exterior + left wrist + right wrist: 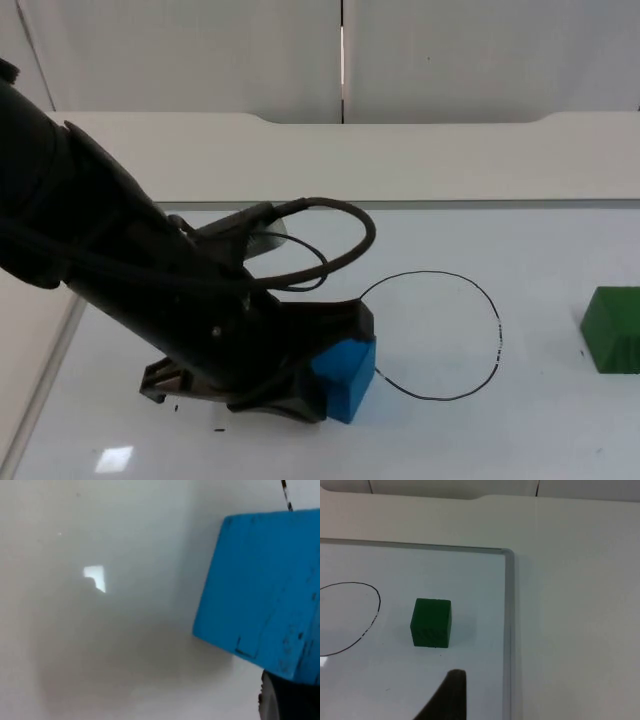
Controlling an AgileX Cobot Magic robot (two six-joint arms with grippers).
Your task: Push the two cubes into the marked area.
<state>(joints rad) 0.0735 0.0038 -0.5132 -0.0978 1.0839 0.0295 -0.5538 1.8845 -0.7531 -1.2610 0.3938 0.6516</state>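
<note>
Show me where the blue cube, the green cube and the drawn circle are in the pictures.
blue cube (346, 378): top view, on its top face.
green cube (431, 622): right wrist view, on its front face.
drawn circle (497, 330): top view, on its black line, on the side toward the green cube.

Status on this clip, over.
Left claw against blue cube, at the marked circle's edge. Green cube outside it, untouched. Right arm waiting.

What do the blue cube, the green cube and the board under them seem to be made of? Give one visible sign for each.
Blue cube: probably painted wood or foam; matte, with dark scuffs on its face.
Green cube: likely the same, matte and evenly coloured.
Board: looks like a glossy whiteboard; it reflects light and carries a drawn black circle.
</note>
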